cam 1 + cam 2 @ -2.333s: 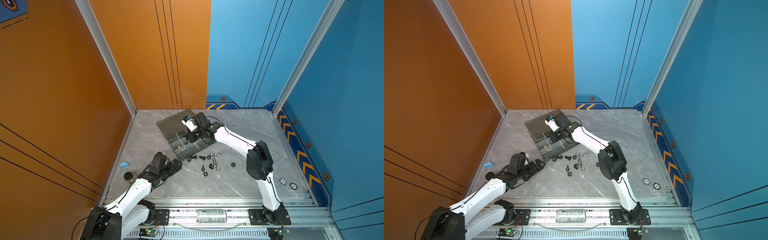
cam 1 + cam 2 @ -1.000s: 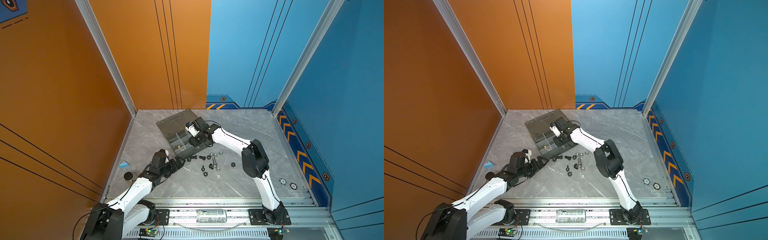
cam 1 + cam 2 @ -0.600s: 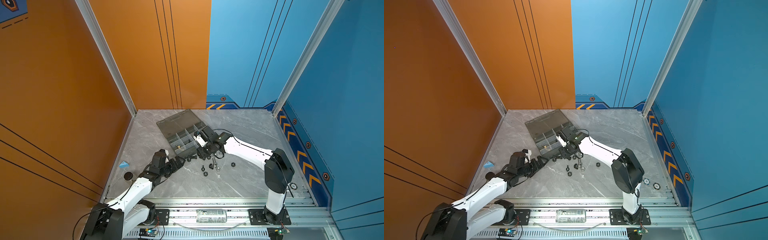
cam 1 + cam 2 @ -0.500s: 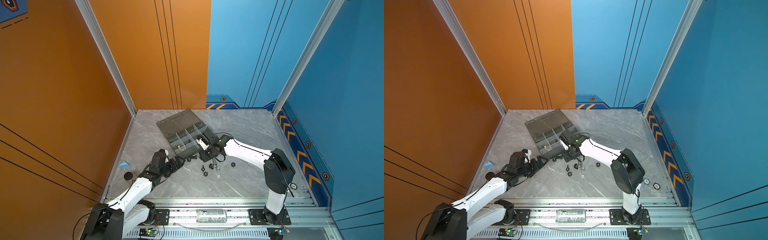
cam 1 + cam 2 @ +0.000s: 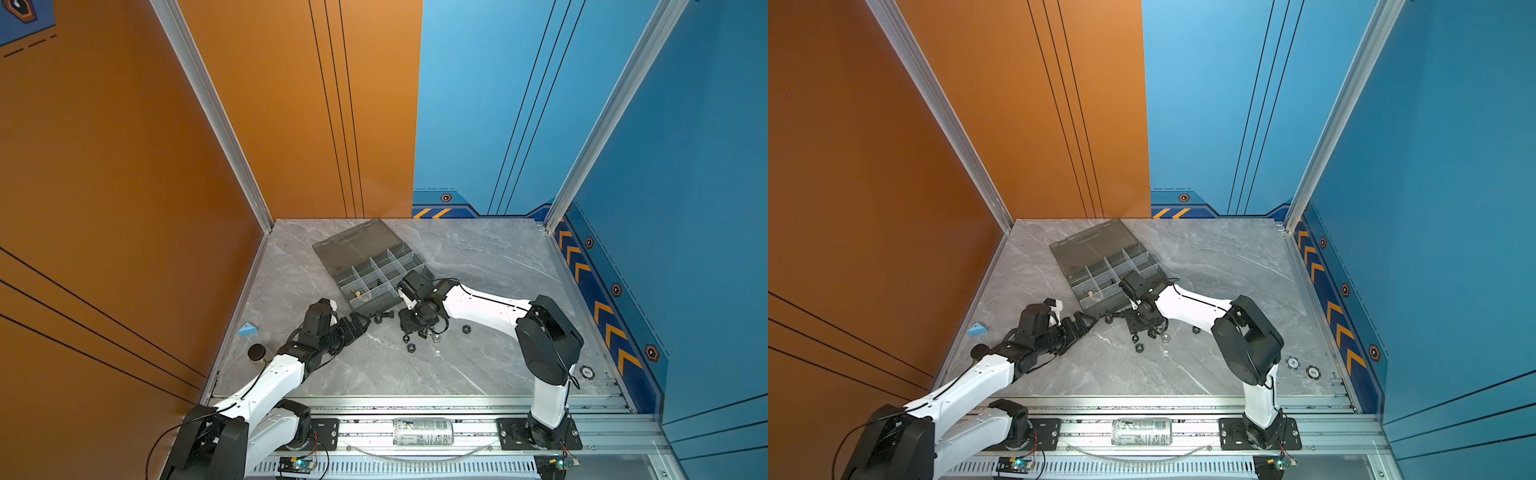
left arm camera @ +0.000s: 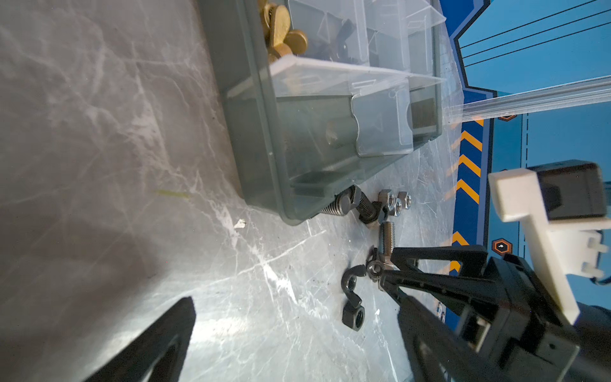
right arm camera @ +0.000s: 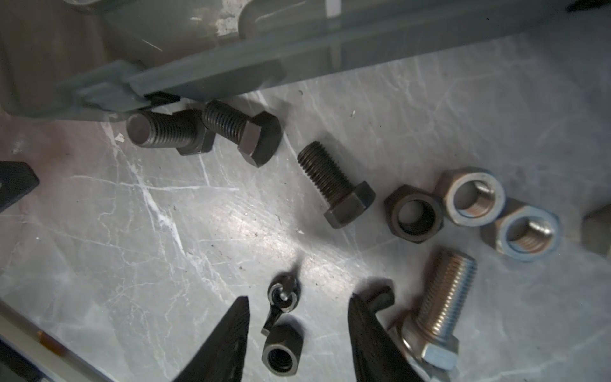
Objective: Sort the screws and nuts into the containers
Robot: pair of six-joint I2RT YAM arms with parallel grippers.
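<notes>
Grey marbled worktop (image 5: 374, 374) under orange and blue walls, and by my reading the sort is partway along. The organizer box (image 5: 353, 243) lies open toward the back left. Its containers (image 5: 384, 266) already hold brass-coloured pieces (image 6: 284, 33) in one cell and something dark in a neighbouring one. Most of the hardware is loose on the stone just beside the box's near wall: black screws (image 7: 334, 185), two of them against that wall, a cluster of nuts (image 7: 472, 198) and a silver screw (image 7: 443, 304). I have the right claw (image 7: 297, 297) down over this scatter, jaws parted and gripping nothing, straddling a small black nut (image 7: 281, 352). So the step in hand looks like a nut pickup. One finger stands just beside the silver screw's head, so before squeezing I would centre on the nut and settle lower, or the screw may get nudged or caught. After that comes the lift to a nut compartment. The left claw (image 5: 357, 322) hangs low near the box corner, spread open and empty.
</notes>
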